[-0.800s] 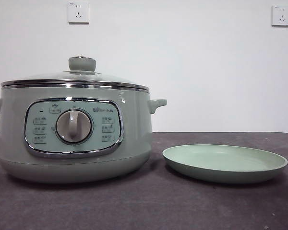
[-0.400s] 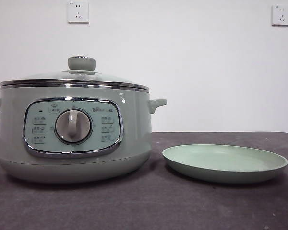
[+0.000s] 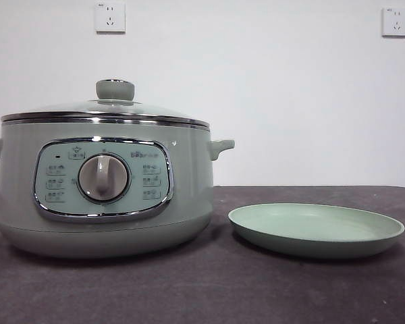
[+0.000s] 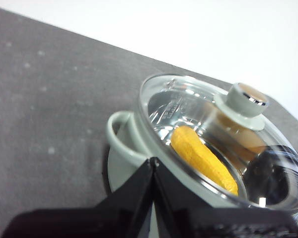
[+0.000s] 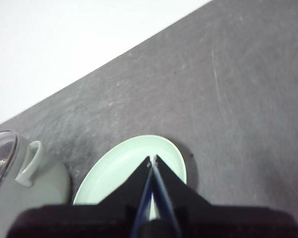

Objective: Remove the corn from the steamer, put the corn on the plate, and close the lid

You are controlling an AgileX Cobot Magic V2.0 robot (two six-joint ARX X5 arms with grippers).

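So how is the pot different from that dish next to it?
The steamer is tall and deep, while the plate is shallow and low. The steamer is wider than the plate. The steamer is covered by a glass lid and holds the corn, seen through the glass; the plate lies open with nothing on it. The steamer has a dial and buttons; the plate is plain. Both are round, pale green and stand on the dark table.

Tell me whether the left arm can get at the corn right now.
Probably not yet. The corn lies inside the steamer under the closed glass lid; the left claw, shut, must lift that first.
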